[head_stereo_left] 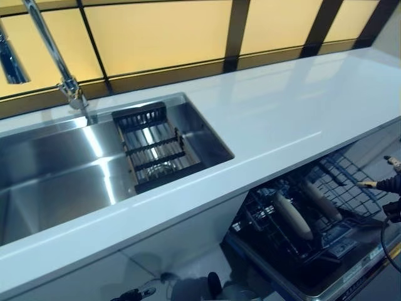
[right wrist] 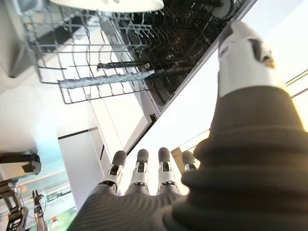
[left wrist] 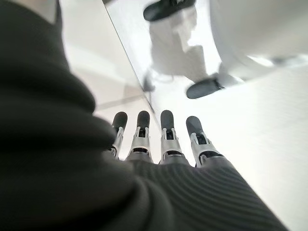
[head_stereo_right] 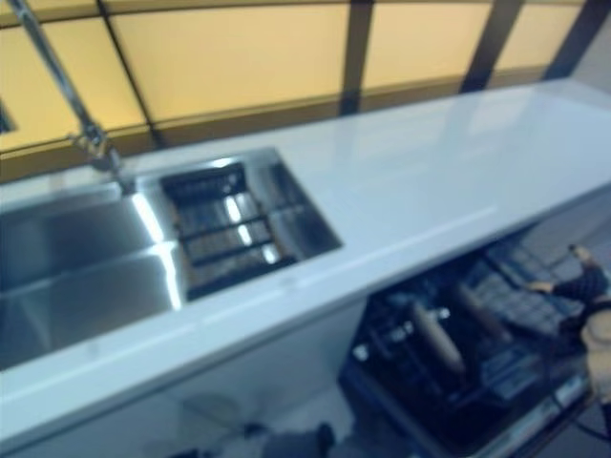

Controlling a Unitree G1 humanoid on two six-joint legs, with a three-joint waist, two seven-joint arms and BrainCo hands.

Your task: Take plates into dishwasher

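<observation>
The dishwasher (head_stereo_left: 326,263) stands open under the counter at the lower right, with its dark wire rack (head_stereo_left: 351,188) pulled out. Two pale plates (head_stereo_left: 292,216) (head_stereo_left: 319,199) stand on edge in the rack. My right hand (head_stereo_left: 390,187) is at the right edge, beside the rack, and holds nothing. In the right wrist view its fingers (right wrist: 139,168) are straight, with the rack (right wrist: 96,67) and a white plate's rim (right wrist: 110,4) past them. My left hand (left wrist: 159,144) shows in its wrist view and at the bottom edge of the left eye view, low down, fingers straight and empty.
A long white counter (head_stereo_left: 282,119) runs across the view. A steel sink (head_stereo_left: 56,175) sits on the left with a dark drain rack (head_stereo_left: 156,150) and a tall faucet (head_stereo_left: 62,75). White cabinet fronts (head_stereo_left: 156,251) are below the counter.
</observation>
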